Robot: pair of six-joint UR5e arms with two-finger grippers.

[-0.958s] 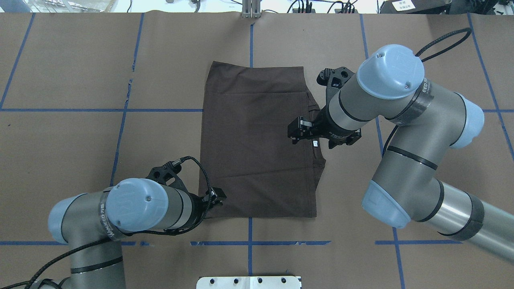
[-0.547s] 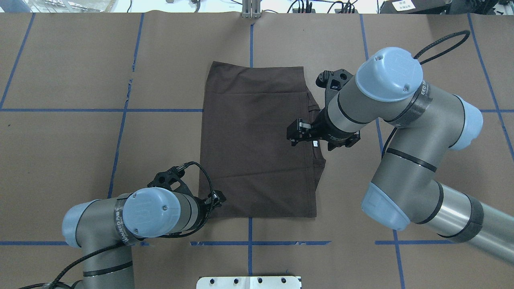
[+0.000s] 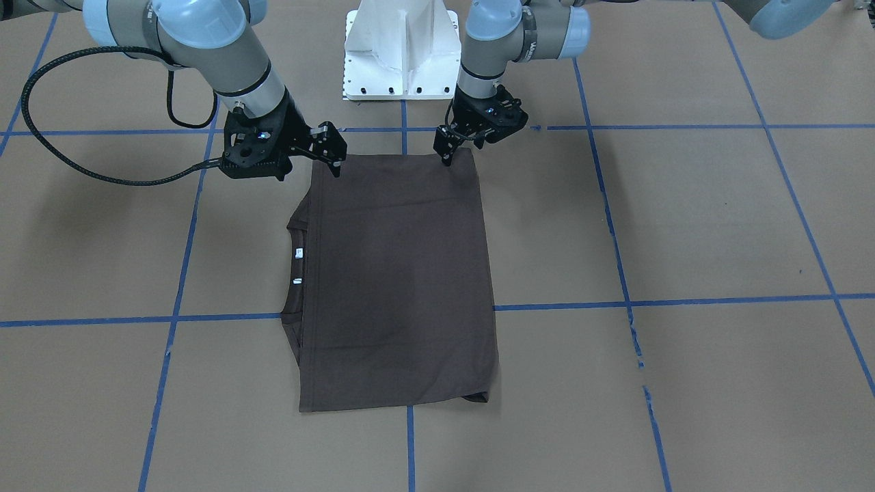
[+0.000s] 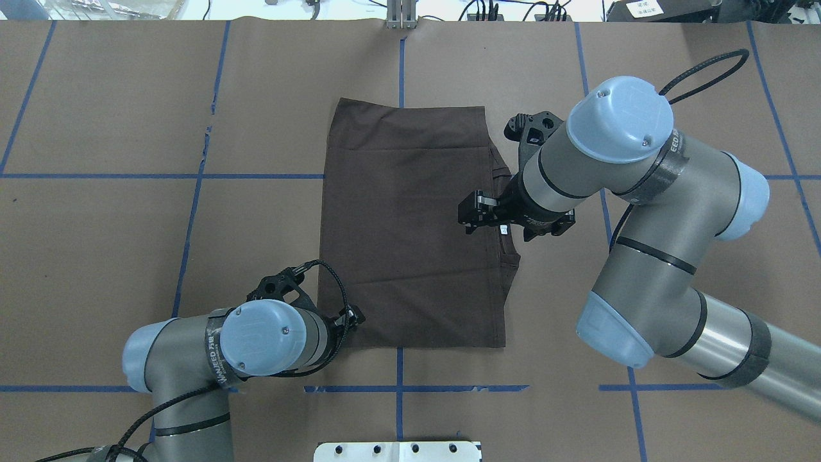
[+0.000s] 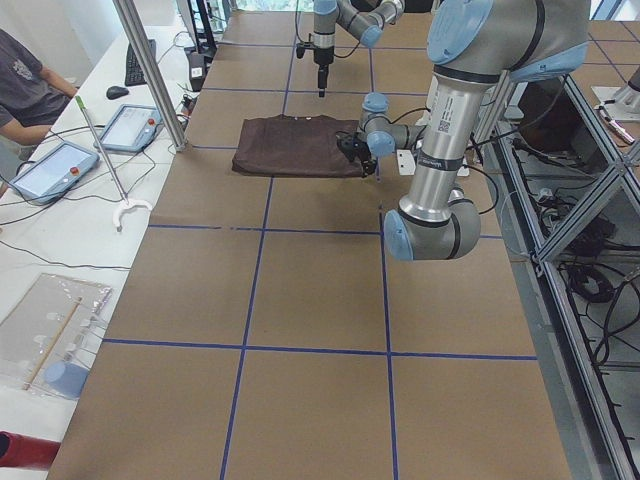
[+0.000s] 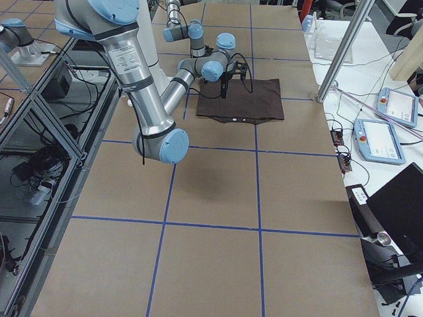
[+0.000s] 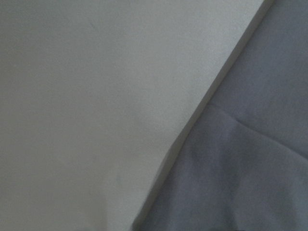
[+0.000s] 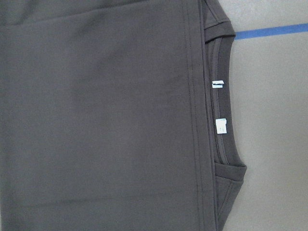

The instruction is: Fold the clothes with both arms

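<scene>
My left gripper has come down at the T-shirt's near left corner; whether it grips I cannot tell. My right gripper (image 4: pixel 467 215) has hardly shifted, hovering over the cloth with jaws apart, holding nothing. The T-shirt lies folded in a flat rectangle mid-table (image 4: pixel 128 224), collar (image 8: pixel 224 110) and white tags (image 8: pixel 219 84) showing on my right

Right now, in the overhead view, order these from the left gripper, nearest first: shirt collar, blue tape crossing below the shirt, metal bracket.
From the left gripper:
1. Blue tape crossing, close by on the robot's side.
2. Shirt collar, farther off to the right.
3. Metal bracket, far side, top centre.
</scene>
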